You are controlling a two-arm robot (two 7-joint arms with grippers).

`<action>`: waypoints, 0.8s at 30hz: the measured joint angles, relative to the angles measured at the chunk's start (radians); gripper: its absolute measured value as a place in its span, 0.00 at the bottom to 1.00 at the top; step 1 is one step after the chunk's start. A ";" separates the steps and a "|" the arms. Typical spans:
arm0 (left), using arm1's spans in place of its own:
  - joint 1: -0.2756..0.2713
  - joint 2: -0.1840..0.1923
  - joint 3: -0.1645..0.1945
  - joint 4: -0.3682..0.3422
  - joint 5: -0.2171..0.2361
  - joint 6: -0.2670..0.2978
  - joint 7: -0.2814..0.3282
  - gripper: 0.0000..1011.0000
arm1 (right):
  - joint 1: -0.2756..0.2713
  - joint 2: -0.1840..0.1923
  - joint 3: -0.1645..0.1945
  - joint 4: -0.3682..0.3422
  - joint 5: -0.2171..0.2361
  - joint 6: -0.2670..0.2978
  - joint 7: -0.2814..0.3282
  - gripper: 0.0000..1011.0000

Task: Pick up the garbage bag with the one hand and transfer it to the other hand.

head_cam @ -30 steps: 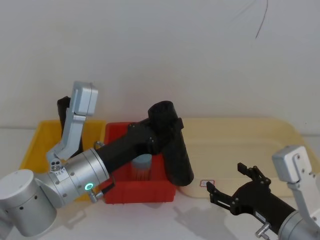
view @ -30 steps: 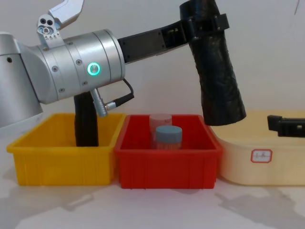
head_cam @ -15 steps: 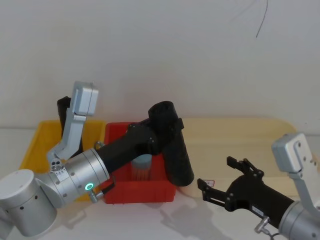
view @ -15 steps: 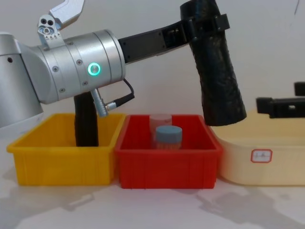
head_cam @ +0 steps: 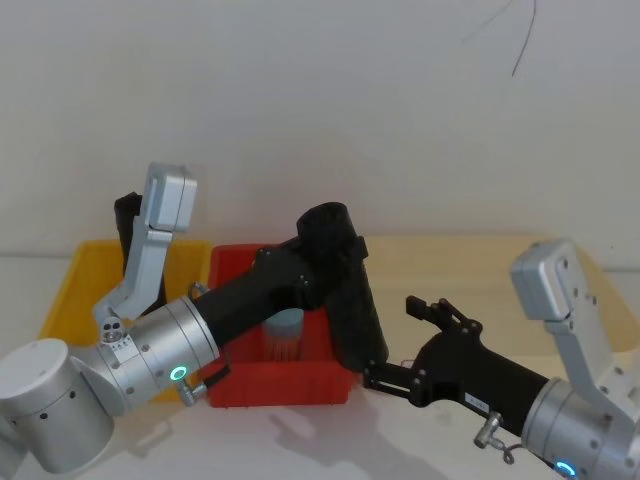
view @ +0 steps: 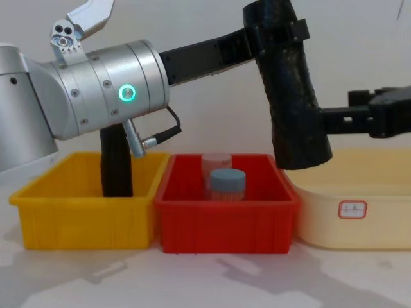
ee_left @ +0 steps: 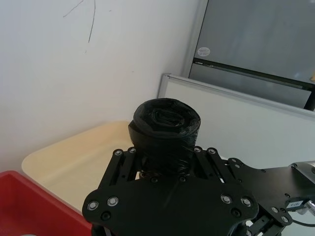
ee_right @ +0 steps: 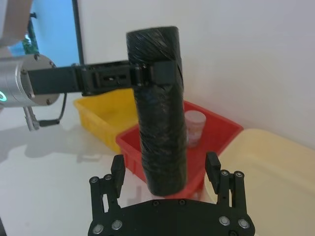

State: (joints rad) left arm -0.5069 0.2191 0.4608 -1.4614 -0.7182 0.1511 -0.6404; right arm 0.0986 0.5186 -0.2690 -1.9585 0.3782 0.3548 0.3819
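The bag (view: 294, 109) hangs in the air, tilted with its lower end toward 5 o'clock in the head view, above the edge where the red bin (view: 226, 224) meets the tray (view: 359, 224) at the bin's 3 o'clock. The left gripper (view: 276, 29) is clamped on it near the top. The right gripper (head_cam: 389, 339) reaches in from the bag's 4 o'clock with fingers (ee_right: 117, 171) spread. In its wrist view one finger stands on each side of the bag's lower part, with a gap on both sides. The right gripper should probably go further forward, so that the roll sits deep between the fingers and not at their tips. It should stay centred and close on the lower half, clear of the left gripper. The wrap looks soft and slick, so the squeeze should be firm. The left gripper should let go only once that hold is sure. A roll this long may swing when held by one end, and a slip would drop it on the jars (view: 227, 183) in the red bin. A yellow bin (view: 83, 224) at the red bin's 9 o'clock holds a second roll (view: 115, 170). All three containers stand on a white table (view: 205, 282) before a plain white wall (head_cam: 300, 100), bare but for a thin dark line (head_cam: 522, 45) at 1 o'clock.
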 joint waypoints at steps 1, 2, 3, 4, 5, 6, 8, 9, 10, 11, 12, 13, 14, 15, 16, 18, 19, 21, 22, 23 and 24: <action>0.000 0.000 0.000 0.000 0.000 0.000 0.000 0.41 | 0.005 -0.001 -0.003 0.003 0.002 -0.002 0.003 0.99; 0.000 0.000 0.000 0.000 0.000 0.000 0.000 0.41 | 0.011 -0.003 -0.006 0.007 0.003 -0.003 0.006 0.99; 0.000 0.000 0.000 0.000 0.000 0.000 0.000 0.41 | 0.015 -0.005 -0.008 0.011 0.004 -0.005 0.008 0.99; 0.000 0.000 0.000 0.000 0.000 0.000 0.000 0.41 | 0.023 -0.007 -0.012 0.019 0.006 -0.008 0.012 0.99; 0.000 0.000 0.000 0.000 0.000 0.000 0.000 0.41 | 0.026 -0.008 -0.014 0.022 0.007 -0.010 0.014 0.99; 0.000 0.000 0.000 0.000 0.000 0.000 0.000 0.41 | 0.036 -0.012 -0.020 0.032 0.008 -0.015 0.019 0.99; 0.000 0.000 0.000 0.000 0.000 0.000 0.000 0.41 | 0.044 -0.015 -0.025 0.042 0.010 -0.021 0.023 0.99; 0.000 0.000 0.000 0.000 0.000 0.000 0.000 0.41 | 0.048 -0.017 -0.028 0.047 0.010 -0.023 0.024 0.99; 0.000 0.000 0.000 0.000 0.000 0.000 0.000 0.41 | 0.056 -0.020 -0.033 0.059 0.010 -0.030 0.027 0.99; 0.000 0.000 0.000 0.000 0.000 0.000 0.000 0.41 | 0.060 -0.022 -0.036 0.065 0.010 -0.034 0.030 0.99; 0.000 0.000 0.000 0.000 0.000 0.000 0.000 0.41 | 0.070 -0.025 -0.042 0.077 0.010 -0.039 0.032 0.99; 0.000 0.000 0.000 0.000 0.000 0.000 0.000 0.41 | 0.074 -0.026 -0.044 0.083 0.010 -0.043 0.035 0.99; 0.000 0.000 0.000 0.000 0.000 0.000 0.000 0.41 | 0.079 -0.028 -0.047 0.089 0.010 -0.046 0.037 0.99; 0.000 0.000 0.000 0.000 0.000 0.000 0.000 0.41 | 0.084 -0.030 -0.050 0.096 0.010 -0.049 0.039 0.99; 0.000 0.000 0.000 0.000 0.000 0.000 0.000 0.41 | 0.088 -0.031 -0.053 0.103 0.010 -0.051 0.040 0.99; 0.000 0.000 0.000 0.000 0.000 0.000 0.000 0.41 | 0.108 -0.039 -0.067 0.128 0.009 -0.064 0.049 0.99; 0.000 0.000 0.000 0.000 0.000 0.000 0.000 0.41 | 0.112 -0.041 -0.070 0.134 0.008 -0.068 0.052 0.99; 0.000 0.000 0.000 0.000 0.000 0.000 0.000 0.41 | 0.128 -0.046 -0.081 0.156 0.006 -0.076 0.058 0.99; 0.000 0.000 0.000 0.000 0.000 0.000 0.000 0.41 | 0.132 -0.049 -0.084 0.162 0.006 -0.079 0.060 0.99; 0.000 0.000 0.000 0.000 0.000 0.000 0.000 0.41 | 0.138 -0.051 -0.087 0.168 0.005 -0.081 0.061 0.99; 0.000 0.000 0.000 0.000 0.000 0.000 0.000 0.41 | 0.147 -0.054 -0.094 0.181 0.003 -0.084 0.063 0.99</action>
State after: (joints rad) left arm -0.5069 0.2191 0.4607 -1.4615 -0.7180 0.1509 -0.6404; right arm 0.2457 0.4642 -0.3626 -1.7777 0.3811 0.2706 0.4447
